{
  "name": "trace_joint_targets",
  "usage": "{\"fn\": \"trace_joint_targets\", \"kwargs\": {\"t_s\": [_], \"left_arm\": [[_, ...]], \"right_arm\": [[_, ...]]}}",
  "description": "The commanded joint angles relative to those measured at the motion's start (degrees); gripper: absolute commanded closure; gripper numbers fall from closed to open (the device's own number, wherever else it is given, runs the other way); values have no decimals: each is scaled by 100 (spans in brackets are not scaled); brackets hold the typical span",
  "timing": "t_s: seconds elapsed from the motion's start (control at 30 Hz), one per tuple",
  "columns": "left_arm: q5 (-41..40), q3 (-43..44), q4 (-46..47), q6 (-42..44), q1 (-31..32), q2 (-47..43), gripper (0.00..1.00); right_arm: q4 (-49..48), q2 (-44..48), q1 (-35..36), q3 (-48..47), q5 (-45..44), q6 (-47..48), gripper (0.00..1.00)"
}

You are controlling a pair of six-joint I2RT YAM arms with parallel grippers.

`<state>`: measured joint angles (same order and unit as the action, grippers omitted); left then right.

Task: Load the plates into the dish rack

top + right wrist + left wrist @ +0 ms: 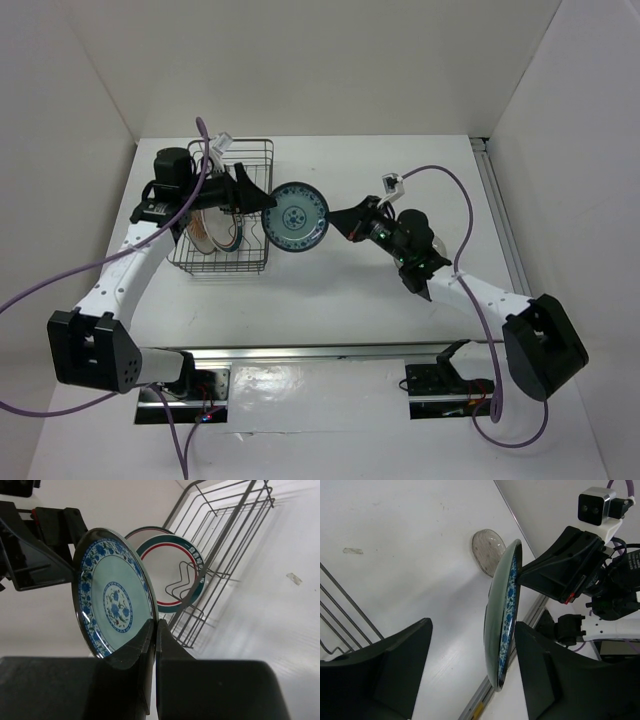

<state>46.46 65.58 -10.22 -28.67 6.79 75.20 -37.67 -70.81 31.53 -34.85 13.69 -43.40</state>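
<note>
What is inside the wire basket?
A white plate with green and red rings stands on edge in the dish rack. Another rim peeks out behind it. The blue plate in front hides their left sides, so more could be there.

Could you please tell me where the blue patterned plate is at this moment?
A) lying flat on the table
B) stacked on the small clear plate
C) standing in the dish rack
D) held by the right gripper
D: the right gripper has its jaws shut on the rim of the blue patterned plate, which is beside the dish rack, not in it.
</note>
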Motion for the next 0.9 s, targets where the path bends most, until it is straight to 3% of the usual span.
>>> {"fn": "trace_joint_targets", "kwargs": {"t_s": [0.0, 0.03, 0.1, 0.17, 0.2, 0.3, 0.37, 0.43, 0.47, 0.5, 0.53, 0.7, 0.87], "left_arm": [[241, -10, 292, 28, -19, 12, 27], [241, -10, 292, 28, -19, 12, 33], [241, 42, 292, 80, -19, 65, 60], [294, 42, 292, 80, -19, 65, 74], [294, 42, 292, 80, -19, 65, 85], [364, 95, 292, 80, -19, 118, 100], [434, 95, 345, 80, -19, 57, 100], [382, 95, 345, 133, -19, -39, 100], [242, 43, 397, 133, -19, -110, 100], [-185, 42, 319, 133, -19, -276, 100], [-494, 42, 232, 211, -19, -365, 100], [-3267, 332, -742, 580, -19, -971, 100], [-4890, 657, -1262, 1063, -19, -1297, 100]], "right_arm": [[-742, -91, 134, -426, 54, 24, 100], [-742, -161, 134, -504, 54, 24, 100], [-742, -214, 134, -567, 54, 24, 100], [-742, -214, 134, -567, 54, 24, 100], [-794, -267, 134, -567, 54, 24, 100], [-847, -319, 134, -628, 54, 24, 100], [-926, -320, 187, -628, 54, 24, 98], [-926, -373, 187, -628, 54, 24, 64], [-926, -373, 187, -576, 54, 24, 33], [-926, -433, 187, -575, 54, 24, 8], [-717, -434, 187, -575, -33, 24, 0], [-136, -232, 187, -488, -428, 358, 0], [488, 49, 187, -347, -736, 612, 0]]}}
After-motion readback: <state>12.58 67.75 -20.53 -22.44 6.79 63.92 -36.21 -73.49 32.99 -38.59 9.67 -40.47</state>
